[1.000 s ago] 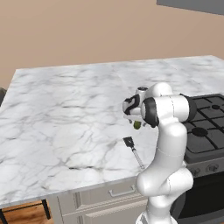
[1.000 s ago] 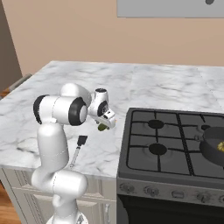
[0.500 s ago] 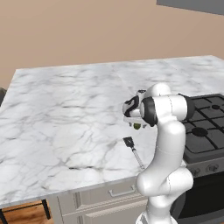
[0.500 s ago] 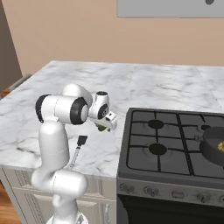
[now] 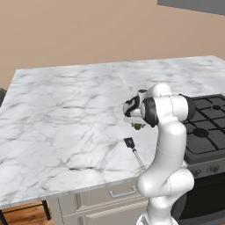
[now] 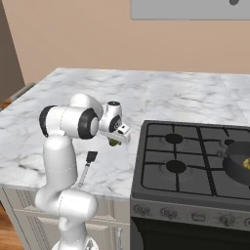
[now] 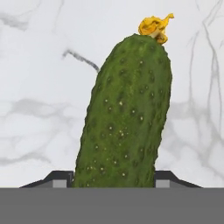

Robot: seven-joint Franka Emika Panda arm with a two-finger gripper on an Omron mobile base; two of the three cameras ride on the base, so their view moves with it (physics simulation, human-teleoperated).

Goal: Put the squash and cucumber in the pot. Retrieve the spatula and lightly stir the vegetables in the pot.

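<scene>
Cucumber (image 7: 124, 118) pickup under way, squash apparently already in pot (image 6: 238, 164).
Gripper (image 7: 113, 178) down over cucumber, tips flanking it on the counter (image 5: 66, 118); firm hold impossible to tell. Next: confirm grip, lift, carry potward.

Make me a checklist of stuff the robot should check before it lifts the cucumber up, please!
1. Cucumber sits between the two jaws: ok, one dark tip shows on each side of it in the hand view.
2. Jaws squeezing it tight: cannot tell, the contact is hidden at the bottom of the picture.
3. Pot ready on the stove: ok, it sits on the far right burner.
4. Squash already in the pot: ok, something yellow shows inside.
5. Spatula out of the way: ok, it lies on the counter nearer the front edge, apart from the cucumber.
</scene>
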